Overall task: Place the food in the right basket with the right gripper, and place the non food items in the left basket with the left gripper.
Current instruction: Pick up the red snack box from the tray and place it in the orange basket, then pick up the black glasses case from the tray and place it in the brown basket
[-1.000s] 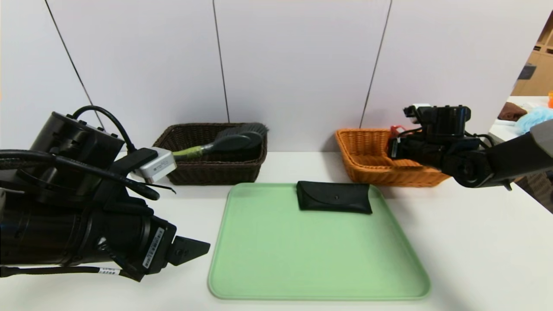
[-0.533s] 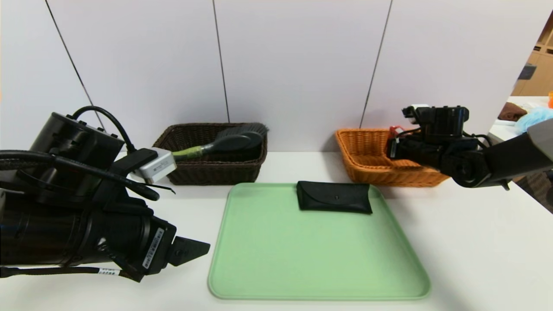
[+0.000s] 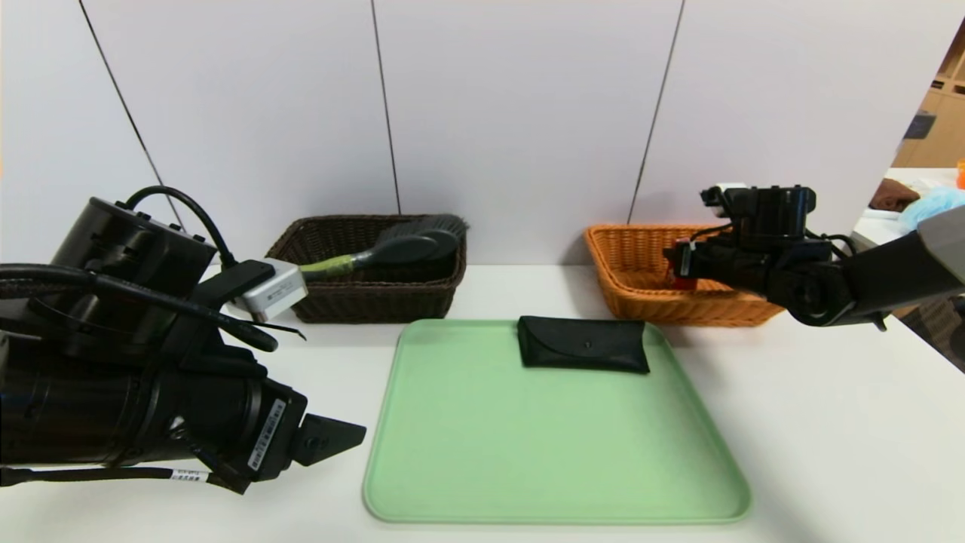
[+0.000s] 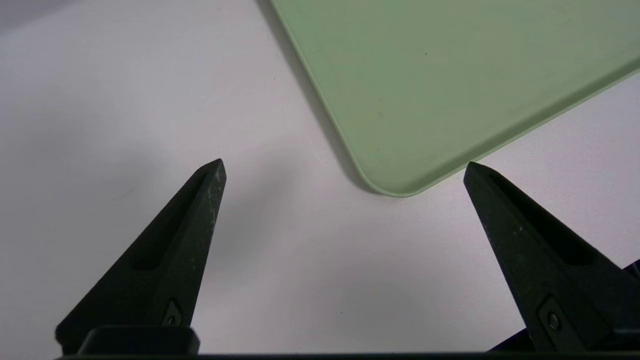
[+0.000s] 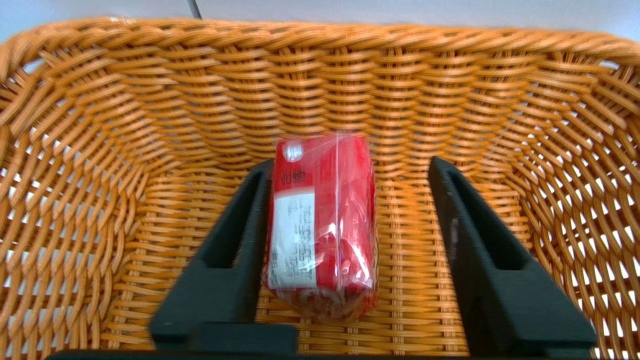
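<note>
The food, a red carton (image 5: 320,225) in clear wrap, lies inside the orange right basket (image 5: 150,100). My right gripper (image 5: 351,164) is open around it: one finger lies against the carton's side, the other stands clear of it. From the head view the right gripper (image 3: 682,264) reaches into that basket (image 3: 626,234), and a bit of the carton (image 3: 682,283) shows below it. The brush (image 3: 399,249) lies in the dark brown left basket (image 3: 362,298). The black pouch (image 3: 582,344) rests on the green tray (image 3: 528,452). My left gripper (image 4: 345,167) hangs open over the table near the tray's corner.
The green tray's corner (image 4: 400,185) lies just beyond the left fingertips. Both baskets stand against the white back wall. White table surface (image 3: 829,422) stretches right of the tray.
The right gripper's jaws have opened and let go of the red carton, which now sits lower in the orange basket. The left arm has not moved.
</note>
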### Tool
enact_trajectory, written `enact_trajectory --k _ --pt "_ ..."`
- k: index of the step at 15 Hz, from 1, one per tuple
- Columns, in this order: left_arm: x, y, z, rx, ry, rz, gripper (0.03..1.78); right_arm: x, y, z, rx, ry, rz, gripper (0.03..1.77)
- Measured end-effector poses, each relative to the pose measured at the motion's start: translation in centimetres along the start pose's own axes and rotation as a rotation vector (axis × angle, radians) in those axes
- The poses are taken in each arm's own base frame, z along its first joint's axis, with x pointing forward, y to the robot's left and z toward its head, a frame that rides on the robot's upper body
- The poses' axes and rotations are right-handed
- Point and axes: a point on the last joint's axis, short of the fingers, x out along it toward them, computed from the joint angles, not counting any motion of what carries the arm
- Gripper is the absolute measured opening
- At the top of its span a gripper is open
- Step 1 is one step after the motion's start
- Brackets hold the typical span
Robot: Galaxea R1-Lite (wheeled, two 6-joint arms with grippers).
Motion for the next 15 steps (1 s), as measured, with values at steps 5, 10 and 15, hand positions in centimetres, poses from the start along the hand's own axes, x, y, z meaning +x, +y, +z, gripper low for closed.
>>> enact_trajectory --k 5,10,15 --pt "-0.1 0.0 0.0 0.0 -0.005 0.0 1.69 -1.3 -0.1 1.4 0.003 -0.001 0.0 1.38" --pt "-0.4 -0.1 0.2 0.002 -0.04 -0.007 1.69 -5.7 -0.6 4.8 0.006 -0.008 -0.002 1.54" --pt "-0.6 -0.1 0.5 0.007 -0.069 -0.015 1.69 -12.3 -1.0 6.8 0.007 0.057 0.026 1.62"
